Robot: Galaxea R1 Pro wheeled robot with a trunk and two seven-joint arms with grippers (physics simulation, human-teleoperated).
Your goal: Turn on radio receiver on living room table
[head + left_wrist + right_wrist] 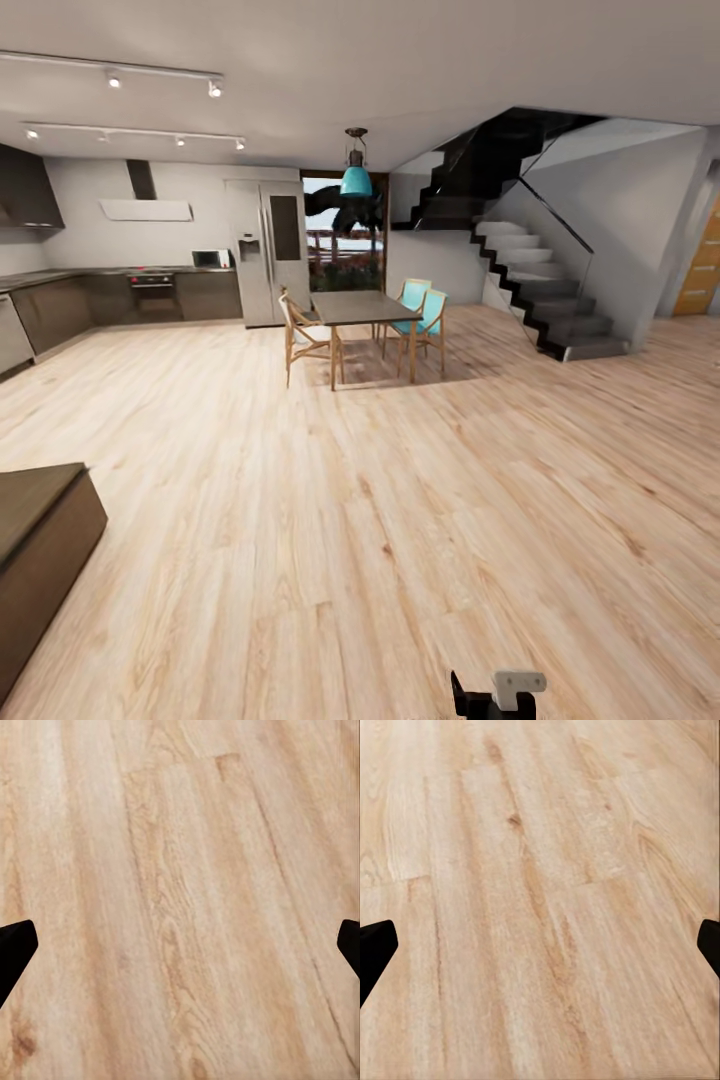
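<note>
pale wood planks of the floor (400, 520) lie closest, grainy and knotted, running off toward the far wall. at the bottom edge of the head view a small black and white part of the robot (500, 692) pokes up. a dark brown wooden cabinet (40, 560) with a flat top sits at the near left.

further off stands a dining table (362, 308) with a dark flat top and thin wooden legs, two turquoise chairs (425, 318) on one side and a bare wooden chair (305, 338) on the other. a teal dome lamp (356, 178) hangs above it. behind are a steel fridge (268, 252), dark kitchen counters (110, 292) with a microwave (211, 258), and a black staircase (535, 290) with glass panels. no writing can be read.

both wrist views look onto the same planks at close range. left gripper (180, 945) has its dark fingertips (15, 945) at opposite edges, spread wide with nothing between; right gripper (540, 945) is spread just the same.
</note>
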